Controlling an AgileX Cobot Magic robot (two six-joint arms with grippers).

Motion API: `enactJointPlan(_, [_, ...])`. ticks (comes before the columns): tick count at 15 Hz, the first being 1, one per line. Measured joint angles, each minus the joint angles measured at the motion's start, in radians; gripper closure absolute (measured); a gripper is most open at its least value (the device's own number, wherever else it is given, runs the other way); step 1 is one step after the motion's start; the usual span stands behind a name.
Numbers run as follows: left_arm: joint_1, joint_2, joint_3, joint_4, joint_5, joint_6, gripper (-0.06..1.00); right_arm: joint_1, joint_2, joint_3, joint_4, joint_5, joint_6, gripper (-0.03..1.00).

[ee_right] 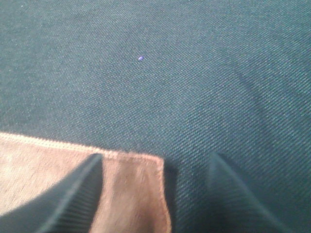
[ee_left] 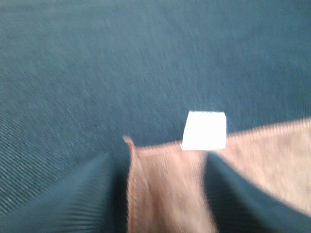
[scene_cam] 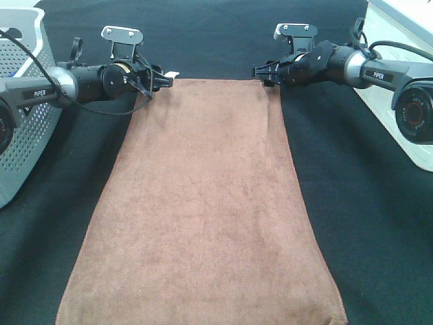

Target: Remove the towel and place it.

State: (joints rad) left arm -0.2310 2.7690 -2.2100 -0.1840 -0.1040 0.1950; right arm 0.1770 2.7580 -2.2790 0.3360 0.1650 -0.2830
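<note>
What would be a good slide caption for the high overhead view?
Two grippers, left and right, reach the far corners of a brown towel lying flat.

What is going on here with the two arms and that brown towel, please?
Both arms are at the far corners of the brown towel, which lies flat on the dark table covering. The left claw is open around the corner with the white tag; the right claw is open at the other corner, one finger over the fabric. Both are opening now.
</note>
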Motion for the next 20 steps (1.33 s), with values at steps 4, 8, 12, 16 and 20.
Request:
enactJointPlan(4, [0.0,-0.001,0.0,-0.013,0.014,-0.007,0.26,0.0,-0.006,0.0,0.0,0.075,0.0,0.33])
enactJointPlan(8, [0.0,-0.137,0.0,0.001,0.205,-0.007,0.23,0.0,-0.182,0.0,-0.008,0.203,-0.001,0.33])
enactJointPlan(12, [0.004,-0.383,-0.001,0.058,0.7,-0.013,0.1,-0.001,-0.397,0.0,-0.085,0.57,0.033,0.32])
enactJointPlan(16, [0.139,-0.6,-0.002,0.207,0.99,-0.163,0.1,-0.11,-0.577,0.0,-0.143,0.83,0.192,0.32])
enactJointPlan(20, [0.281,-0.756,0.038,0.158,1.198,-0.114,0.1,-0.139,-0.704,0.0,-0.193,1.039,0.223,0.32])
